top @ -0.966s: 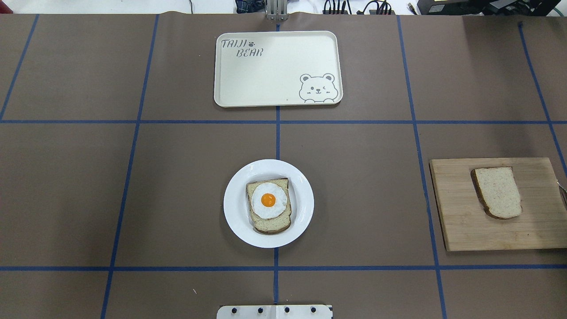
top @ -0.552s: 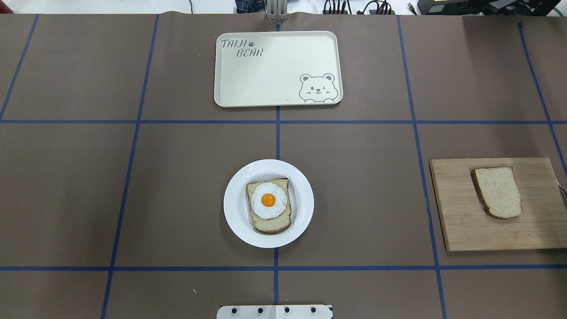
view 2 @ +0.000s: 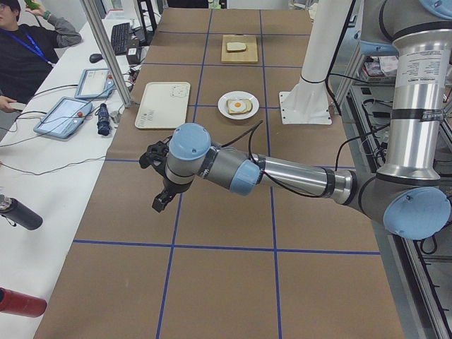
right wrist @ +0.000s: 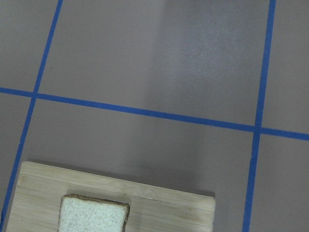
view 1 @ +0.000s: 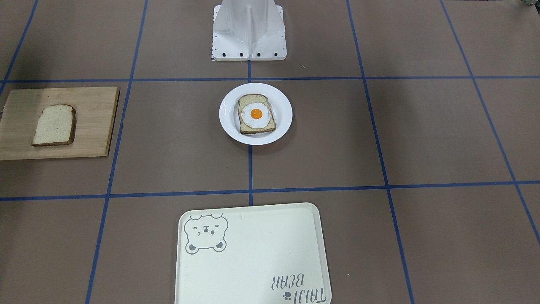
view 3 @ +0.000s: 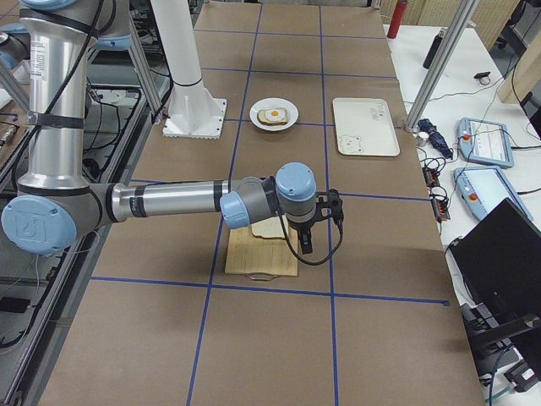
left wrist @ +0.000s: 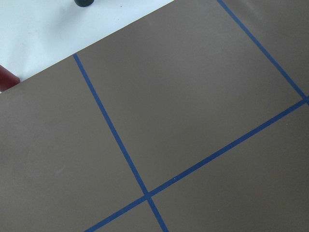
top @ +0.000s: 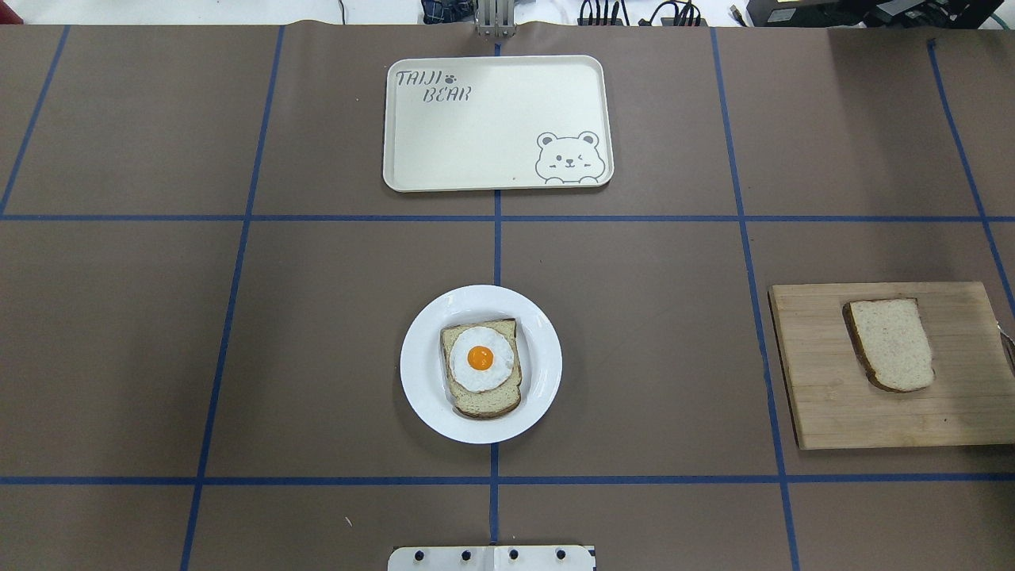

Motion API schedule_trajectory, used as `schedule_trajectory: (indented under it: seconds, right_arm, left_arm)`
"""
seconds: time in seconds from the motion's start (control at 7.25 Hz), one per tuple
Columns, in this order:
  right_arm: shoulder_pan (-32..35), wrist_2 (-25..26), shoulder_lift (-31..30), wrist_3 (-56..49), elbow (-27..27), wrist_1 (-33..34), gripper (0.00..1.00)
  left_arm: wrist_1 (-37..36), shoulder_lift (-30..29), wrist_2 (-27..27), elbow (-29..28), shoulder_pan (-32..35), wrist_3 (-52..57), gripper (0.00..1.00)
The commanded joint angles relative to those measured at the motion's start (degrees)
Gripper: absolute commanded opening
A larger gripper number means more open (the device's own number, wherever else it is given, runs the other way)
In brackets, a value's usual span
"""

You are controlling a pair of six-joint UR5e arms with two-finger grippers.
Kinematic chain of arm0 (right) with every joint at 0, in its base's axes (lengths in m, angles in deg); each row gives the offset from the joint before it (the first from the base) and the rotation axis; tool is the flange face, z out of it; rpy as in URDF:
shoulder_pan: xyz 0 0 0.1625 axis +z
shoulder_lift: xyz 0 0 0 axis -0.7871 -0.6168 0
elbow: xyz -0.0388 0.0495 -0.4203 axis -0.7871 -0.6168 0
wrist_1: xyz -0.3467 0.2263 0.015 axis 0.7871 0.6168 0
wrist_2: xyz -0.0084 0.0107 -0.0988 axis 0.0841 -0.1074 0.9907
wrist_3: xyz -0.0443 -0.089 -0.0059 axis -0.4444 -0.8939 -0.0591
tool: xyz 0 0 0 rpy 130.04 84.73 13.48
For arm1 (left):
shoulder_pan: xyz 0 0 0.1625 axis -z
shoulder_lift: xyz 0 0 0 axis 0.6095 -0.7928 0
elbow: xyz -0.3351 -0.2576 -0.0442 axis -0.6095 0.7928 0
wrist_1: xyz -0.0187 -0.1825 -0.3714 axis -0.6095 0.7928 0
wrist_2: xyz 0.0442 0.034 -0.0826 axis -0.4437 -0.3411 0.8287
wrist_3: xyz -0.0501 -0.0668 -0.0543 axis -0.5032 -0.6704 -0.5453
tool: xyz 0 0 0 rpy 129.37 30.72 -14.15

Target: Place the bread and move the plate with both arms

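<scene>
The plain bread (top: 892, 343) lies flat on a wooden cutting board (top: 825, 396) at the table's right side; it also shows in the front-facing view (view 1: 54, 125) and at the bottom of the right wrist view (right wrist: 94, 215). The white plate (top: 420, 373) sits mid-table and carries a bread slice topped with a fried egg (top: 480, 369). My left gripper (view 2: 159, 203) hangs over bare table far to the left. My right gripper (view 3: 306, 244) hangs over the board's outer end. Both show only in the side views, and both are wide open.
A cream rectangular tray with a bear drawing (top: 492, 119) lies beyond the plate at the far middle. The robot's white base (view 1: 249, 29) stands at the near edge. Operators and tablets are at a side bench (view 2: 63, 113).
</scene>
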Motion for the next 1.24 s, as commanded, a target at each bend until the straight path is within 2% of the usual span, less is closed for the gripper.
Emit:
schedule_trajectory:
  seconds: [0.0, 0.14, 0.28, 0.41, 0.55, 0.69, 0.83, 0.97, 1.1]
  right_arm:
    - [-9.64, 5.99, -4.61, 18.77, 0.02, -14.4, 0.99]
    - [-15.61, 10.81, -6.11, 26.25, -0.06, -19.42, 0.98]
    - [-20.19, 13.3, -8.38, 32.41, -0.24, -25.74, 0.96]
    - [-25.29, 16.89, -10.06, 37.61, -0.33, -31.72, 0.9]
    - [-28.12, 18.93, -10.51, 38.7, -0.41, -32.99, 0.68]
    - [-29.11, 19.38, -10.6, 38.72, -0.76, -33.09, 0.53]
    - [-29.55, 19.39, -10.6, 38.45, -1.9, -33.27, 0.52]
    - [-29.99, 19.3, -10.6, 38.71, -2.43, -33.88, 0.46]
    - [-30.6, 19.3, -10.52, 38.72, -4.61, -37.19, 0.45]
  left_arm:
    - [0.42, 0.01, 0.15, 0.06, 0.0, 0.01, 0.99]
    - [0.42, 0.01, 0.15, -0.03, -0.09, 0.01, 0.99]
    - [0.42, 0.01, 0.15, 0.06, -0.09, 0.1, 0.99]
    - [0.51, 0.01, 0.06, -0.03, -0.09, 0.1, 0.99]
    - [0.6, 0.01, 0.15, 0.06, -0.09, 0.1, 0.99]
    - [0.6, 0.01, 0.06, -0.03, -0.09, 0.1, 0.99]
    - [1.03, 0.01, 0.06, -0.03, -0.09, 0.1, 0.99]
    - [1.73, 0.19, 0.06, -0.2, -0.09, 0.01, 0.99]
    - [1.74, 0.19, 0.06, -0.12, -0.09, 0.01, 0.99]
